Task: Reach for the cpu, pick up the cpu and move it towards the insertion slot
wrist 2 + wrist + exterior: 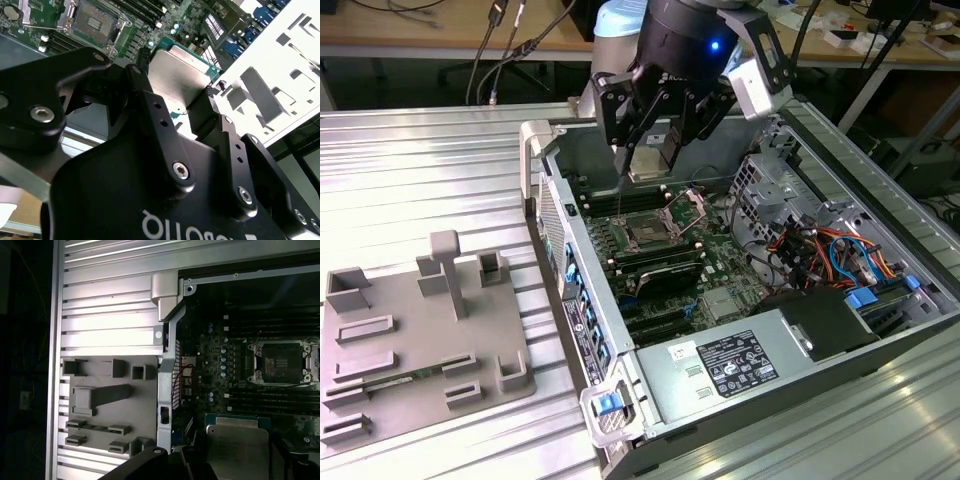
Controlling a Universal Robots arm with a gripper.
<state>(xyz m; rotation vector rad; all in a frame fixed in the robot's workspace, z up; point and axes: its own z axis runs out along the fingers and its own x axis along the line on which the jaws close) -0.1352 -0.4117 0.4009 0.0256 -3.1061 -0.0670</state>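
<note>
The cpu (651,160), a small square chip with a silvery top, hangs in the air over the open computer case with my gripper (653,150) shut on its edges. In the second wrist view the cpu (181,72) sits between the two black fingers (150,107), its green rim showing. The insertion slot (650,232), a dark square socket in a shiny metal frame, lies on the green board below and slightly nearer than the chip. In both wrist views the insertion slot (95,22) (280,362) stands open and apart from the cpu (238,447).
The grey plastic tray (420,340) with its recesses lies on the ribbed metal table at the exterior view's left. The case wall (552,215) separates it from the board. Long black memory slots (665,270), coloured cables (825,250) and a power supply (735,365) surround the socket.
</note>
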